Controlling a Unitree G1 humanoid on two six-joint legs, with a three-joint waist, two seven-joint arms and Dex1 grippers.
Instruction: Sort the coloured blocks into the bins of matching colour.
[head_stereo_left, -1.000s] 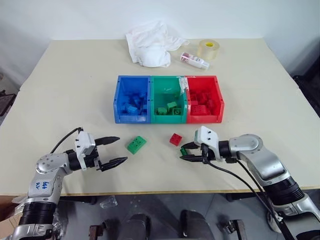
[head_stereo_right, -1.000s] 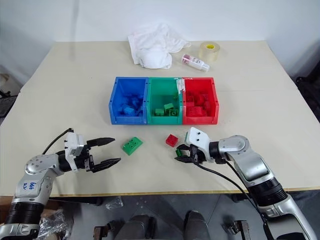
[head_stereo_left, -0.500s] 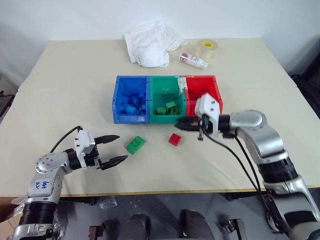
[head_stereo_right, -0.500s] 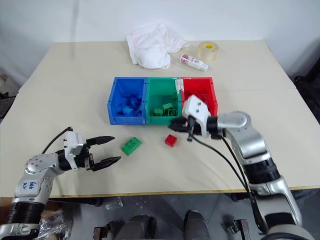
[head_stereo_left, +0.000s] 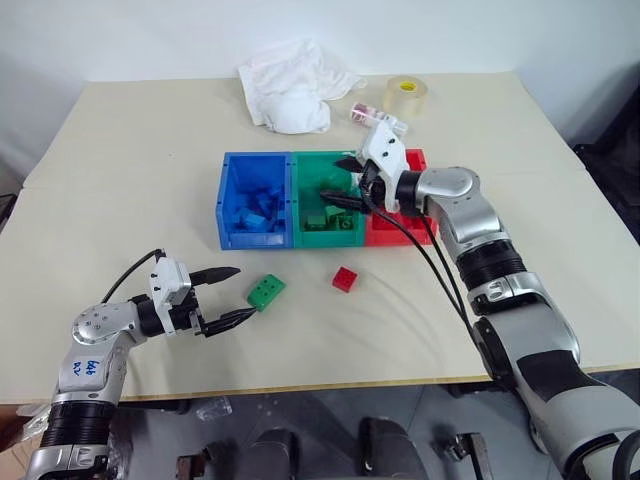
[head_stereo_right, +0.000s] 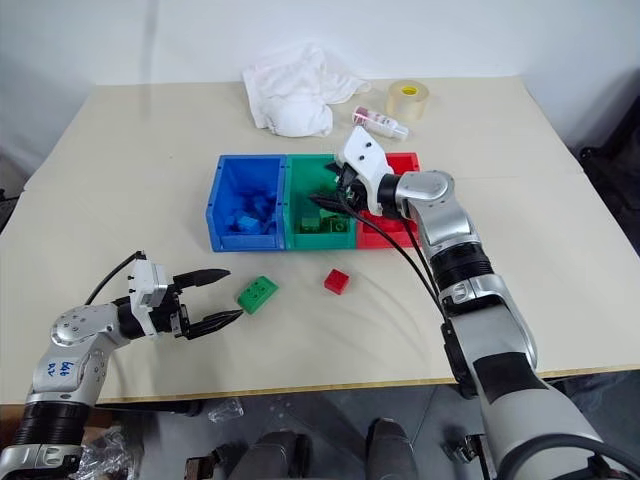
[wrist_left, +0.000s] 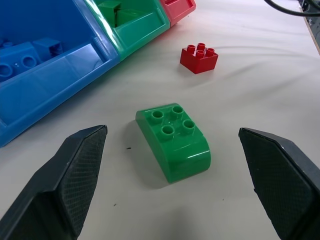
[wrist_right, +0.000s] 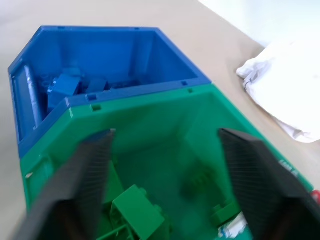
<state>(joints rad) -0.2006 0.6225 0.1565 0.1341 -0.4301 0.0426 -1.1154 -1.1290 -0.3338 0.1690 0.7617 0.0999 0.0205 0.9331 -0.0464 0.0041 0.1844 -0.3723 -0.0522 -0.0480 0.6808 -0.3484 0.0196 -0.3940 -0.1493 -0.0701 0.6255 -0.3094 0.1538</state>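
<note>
The right gripper (head_stereo_left: 350, 183) hangs over the green bin (head_stereo_left: 303, 236), the middle of 3 joined bins, with the blue bin (head_stereo_left: 225, 205) on its left and the red bin (head_stereo_left: 425, 235) on its right. Its fingers stand wide apart with nothing between them, and the right wrist view looks straight down into the green bin at green blocks (wrist_right: 137, 210) on its floor. So the step in hand looks like a drop into the green bin that is just done or finishing.

2 blocks lie loose on the table (head_stereo_left: 130, 180) on the near side of the bins: a green block (head_stereo_left: 266, 292) with a rounded end and, well to its right, a red block (head_stereo_left: 346, 279). The left gripper (head_stereo_left: 228, 297) sits low, just left of the green block, fingers fully spread and holding nothing; in the left wrist view the block lies between the 2 fingers (wrist_left: 70, 165), touching neither.

To do this well, I would lift the right gripper straight up clear of the bin wall before swinging away. The left one should advance until the block's straight sides meet the pads, not its curved end, which could slip out.
</note>
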